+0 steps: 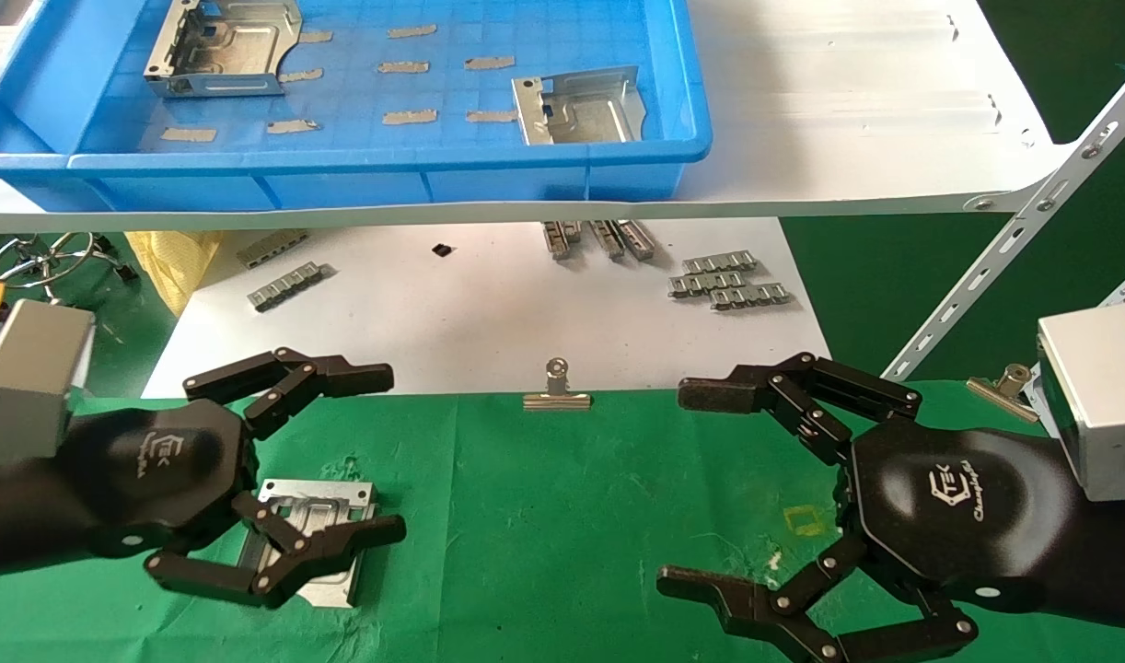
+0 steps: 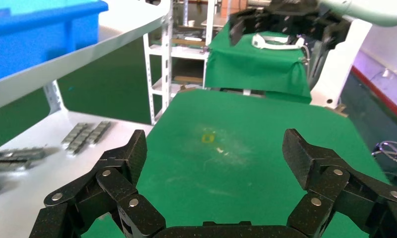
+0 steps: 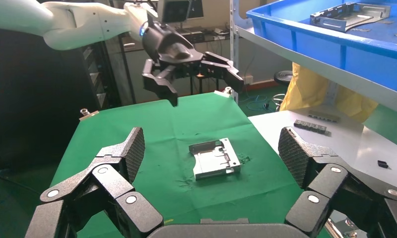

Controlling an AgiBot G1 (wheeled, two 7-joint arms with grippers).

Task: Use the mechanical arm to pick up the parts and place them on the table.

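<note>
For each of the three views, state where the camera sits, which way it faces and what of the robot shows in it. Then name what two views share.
Head view: on the robot's head, looking forward and down at the green table and blue bin; both hands show, left hand, right hand.
Left wrist view: behind the open left hand, looking across the table toward the right hand.
Right wrist view: behind the open right hand, facing the left hand.
Shared: the part on the cloth, seen in head and right wrist views.

You're looking at a shiny stamped-metal part (image 1: 316,516) lying on matt, wrinkled green cloth, the table (image 1: 562,516). Two more bright metal parts (image 1: 224,46) gleam inside the glossy blue plastic bin (image 1: 388,175). Your left gripper (image 1: 291,465) shows matt black fingers (image 1: 328,548), spread.
</note>
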